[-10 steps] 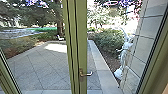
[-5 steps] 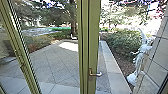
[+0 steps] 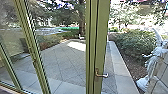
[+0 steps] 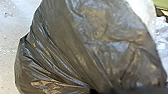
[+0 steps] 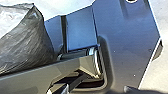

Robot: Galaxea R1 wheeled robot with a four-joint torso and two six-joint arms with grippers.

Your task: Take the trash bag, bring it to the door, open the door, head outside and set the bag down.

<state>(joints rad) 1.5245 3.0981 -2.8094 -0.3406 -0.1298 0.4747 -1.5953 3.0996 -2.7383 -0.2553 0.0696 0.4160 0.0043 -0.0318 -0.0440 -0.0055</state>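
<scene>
A curved metal lever handle (image 3: 102, 75) juts from the smooth green door frame (image 3: 101, 37). Left of the handle lies flat, grid-jointed paving (image 3: 66, 58); right of it, a rounded leafy bush (image 3: 135, 45) and a pale sculpted statue (image 3: 155, 58). The trash bag (image 4: 82, 50), glossy creased plastic, bulges large in the left wrist view; its place relative to the handle, and any grasp, clenched or released, I cannot tell.

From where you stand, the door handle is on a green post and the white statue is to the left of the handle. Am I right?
Not quite. In the head view the white statue is to the right of the handle, not the left. The handle is indeed on a green post.
</scene>
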